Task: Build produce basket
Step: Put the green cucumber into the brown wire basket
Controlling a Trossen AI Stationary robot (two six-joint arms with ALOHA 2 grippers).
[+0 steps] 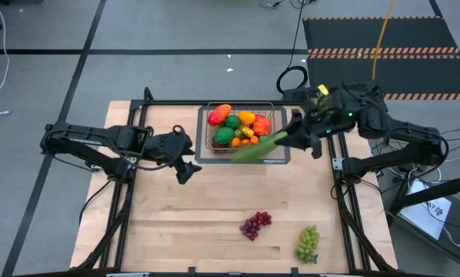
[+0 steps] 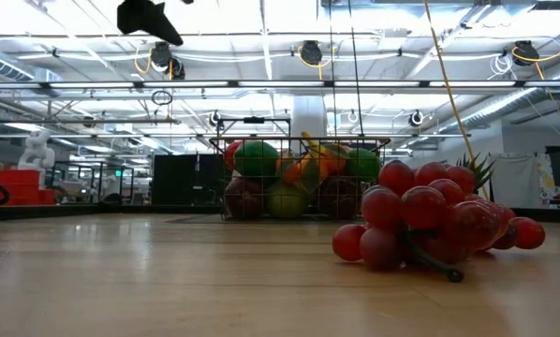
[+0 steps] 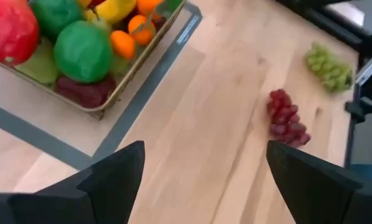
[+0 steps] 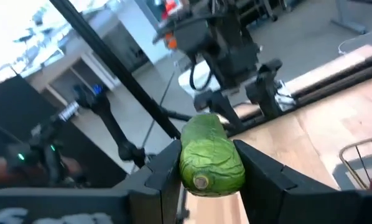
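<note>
Jaws of the right gripper (image 4: 208,165) are pinched on a long green toy cucumber (image 4: 209,155) beside the brown wire basket (image 1: 241,127); the left gripper (image 3: 201,180) is held spread nearby.

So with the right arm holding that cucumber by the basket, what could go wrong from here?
The right gripper pinches the cucumber at one end only, so the long free end could swing or slip out. The basket is already heaped with produce; the cucumber may not settle, could roll off, or knock an orange out. The purple grapes and green grapes lie far from the basket, and soft bunches may be hard for the open left gripper to grip.
</note>
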